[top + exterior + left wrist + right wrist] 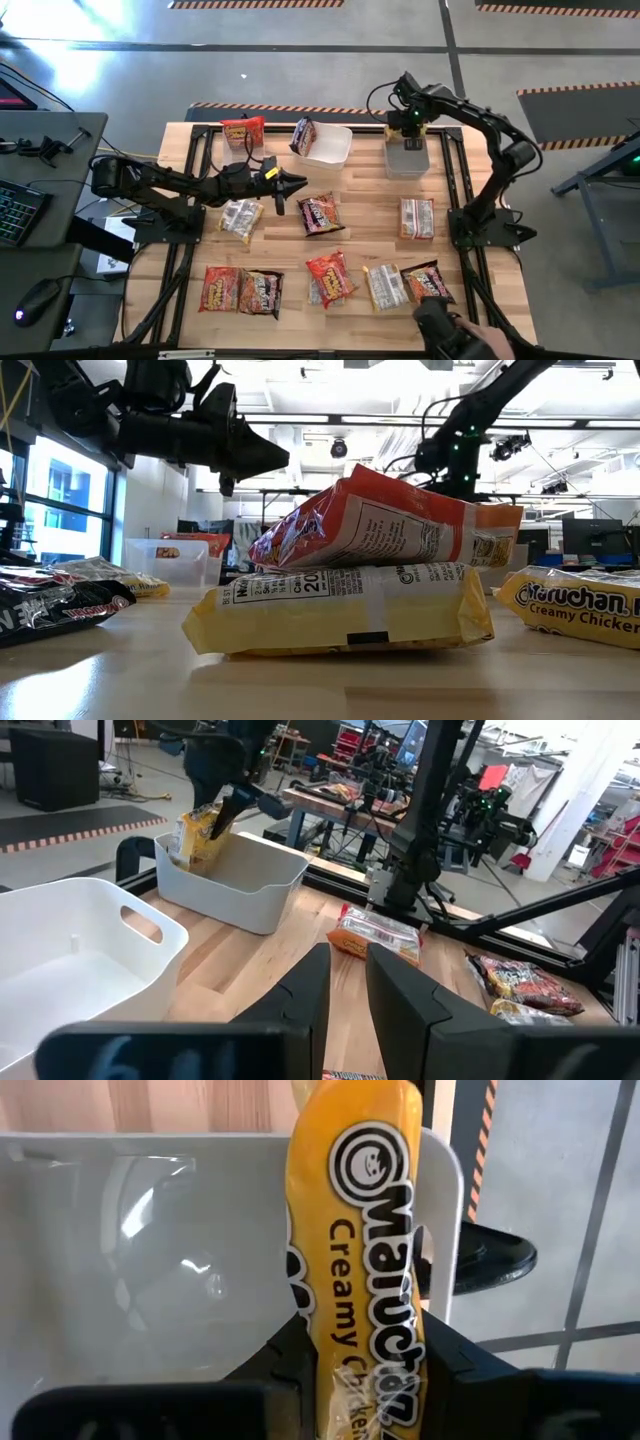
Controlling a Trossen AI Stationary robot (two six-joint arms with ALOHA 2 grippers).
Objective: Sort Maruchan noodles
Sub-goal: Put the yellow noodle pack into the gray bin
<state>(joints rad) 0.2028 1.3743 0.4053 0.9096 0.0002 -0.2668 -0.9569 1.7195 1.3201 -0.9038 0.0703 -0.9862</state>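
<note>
Right gripper (365, 1355) clamping yellow packet (365, 1230), "Maruchan Creamy", probably "Chicken"; left gripper (347, 985) narrow, empty

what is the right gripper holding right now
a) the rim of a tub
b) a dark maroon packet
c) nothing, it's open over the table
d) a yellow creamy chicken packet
d, the right wrist view shows the right gripper clamped on a yellow Creamy Chicken packet hanging over the clear tub; the high view puts it above the far right tub.
</note>
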